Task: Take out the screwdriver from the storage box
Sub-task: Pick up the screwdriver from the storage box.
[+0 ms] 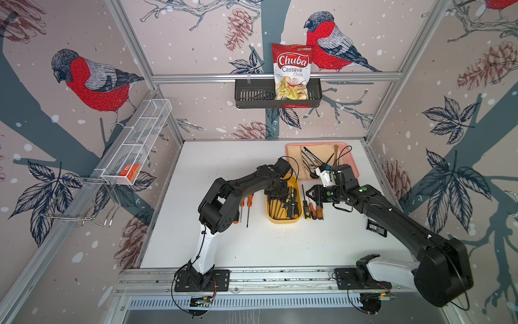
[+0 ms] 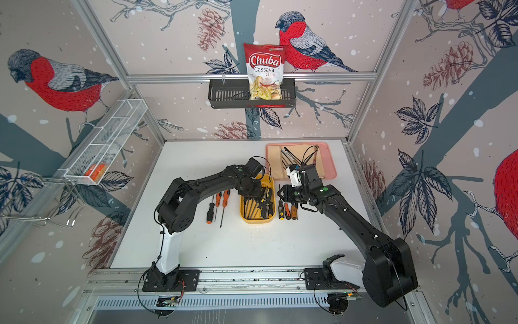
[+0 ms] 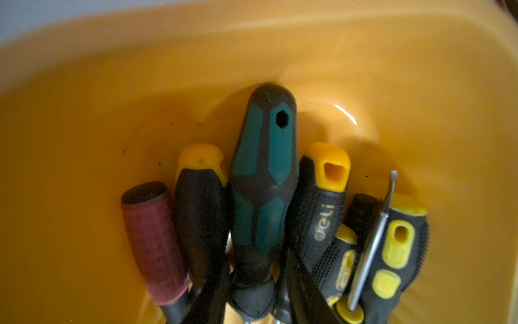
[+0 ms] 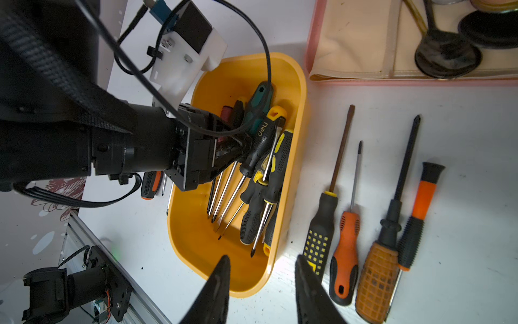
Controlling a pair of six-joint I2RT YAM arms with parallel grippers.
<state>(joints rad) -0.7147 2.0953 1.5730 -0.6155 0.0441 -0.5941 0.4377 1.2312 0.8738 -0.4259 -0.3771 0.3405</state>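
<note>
Because several screwdrivers lie packed side by side in the storage box [image 1: 283, 222], the grip on the one to take out must be chosen with care. In the left wrist view the teal-handled screwdriver [image 3: 263, 174] lies in the middle of the heap. A dark red handle [image 3: 154, 244] lies near one side of it, and yellow-capped handles lie close against it on both sides. Its handle end points to the end of the box that is nearer the pink tray [image 4: 448, 82]. The left gripper [image 4: 238, 144] is lowered into the box, and its two dark fingers [image 3: 305, 291] stand on either side of the narrow neck of the teal handle. The jaws are only a little apart, but it cannot be told whether the pads already press on the tool. The right gripper [image 4: 262, 258] hovers just beside the box, above the loose screwdrivers [image 1: 312, 209] on the table, its jaws parted with a clear gap and nothing between them. Such a tool is probably stiff and rather light, with most of its weight in the handle. The rubbery handle should give good friction, while the thin steel shaft looks smooth and slippery. The best hold seems to be on the handle, at its waist or neck, so that it neither tips nor slides. A straight lift is advisable, because the touching neighbours may be dragged up with it.
</note>
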